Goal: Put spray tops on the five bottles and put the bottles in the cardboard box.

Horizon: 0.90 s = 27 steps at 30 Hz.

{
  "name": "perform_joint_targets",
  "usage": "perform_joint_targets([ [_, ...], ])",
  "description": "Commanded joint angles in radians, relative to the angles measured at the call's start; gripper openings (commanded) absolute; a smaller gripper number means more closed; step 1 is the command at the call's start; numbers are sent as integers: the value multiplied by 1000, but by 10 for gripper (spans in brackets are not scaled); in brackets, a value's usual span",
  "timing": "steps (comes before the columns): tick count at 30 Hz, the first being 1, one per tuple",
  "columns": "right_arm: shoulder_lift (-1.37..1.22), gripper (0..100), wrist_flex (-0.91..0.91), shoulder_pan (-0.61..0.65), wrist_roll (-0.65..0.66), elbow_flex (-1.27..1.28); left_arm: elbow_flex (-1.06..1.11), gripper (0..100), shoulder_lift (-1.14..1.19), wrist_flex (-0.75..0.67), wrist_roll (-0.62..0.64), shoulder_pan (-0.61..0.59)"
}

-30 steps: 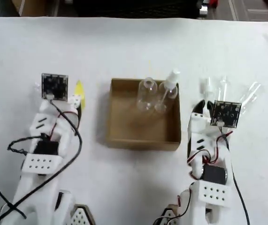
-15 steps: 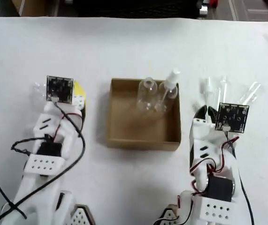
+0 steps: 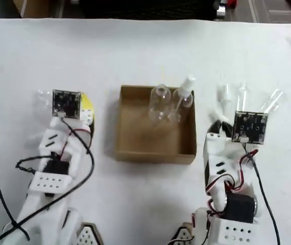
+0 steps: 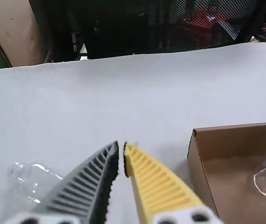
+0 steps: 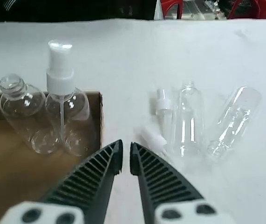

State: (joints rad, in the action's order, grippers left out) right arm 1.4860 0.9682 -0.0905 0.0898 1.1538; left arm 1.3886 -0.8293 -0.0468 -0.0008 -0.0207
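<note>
Capped bottle (image 5: 64, 116) upright; spray top (image 5: 59, 65) upward.

White table (image 3: 145, 46), plain matte top. Past its far edge: dark mesh panel (image 4: 170, 23) with something red (image 4: 207, 28) behind it. Brown board (image 3: 28, 6) off the far left corner. Red frames (image 5: 258, 7) off the far right.

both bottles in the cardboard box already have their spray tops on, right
Not quite: only one does. The right wrist view shows one capped bottle with a white spray top, and next to it an uncapped bottle with a bare open neck. Both are in the cardboard box.
</note>
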Motion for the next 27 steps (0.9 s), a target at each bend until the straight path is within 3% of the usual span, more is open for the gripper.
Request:
perform_joint_targets([
  [1,-30,16,5,35,37,-34,-11,24,-16,-28,6,7],
  [12,-657,16,-68,154,35,-293,-9,24,-16,-28,5,1],
  [19,-650,16,-93,208,-60,-244,-11,24,-16,-29,3,5],
  [27,-704,16,-285,289,-94,-137,-9,25,-16,-29,3,2],
])
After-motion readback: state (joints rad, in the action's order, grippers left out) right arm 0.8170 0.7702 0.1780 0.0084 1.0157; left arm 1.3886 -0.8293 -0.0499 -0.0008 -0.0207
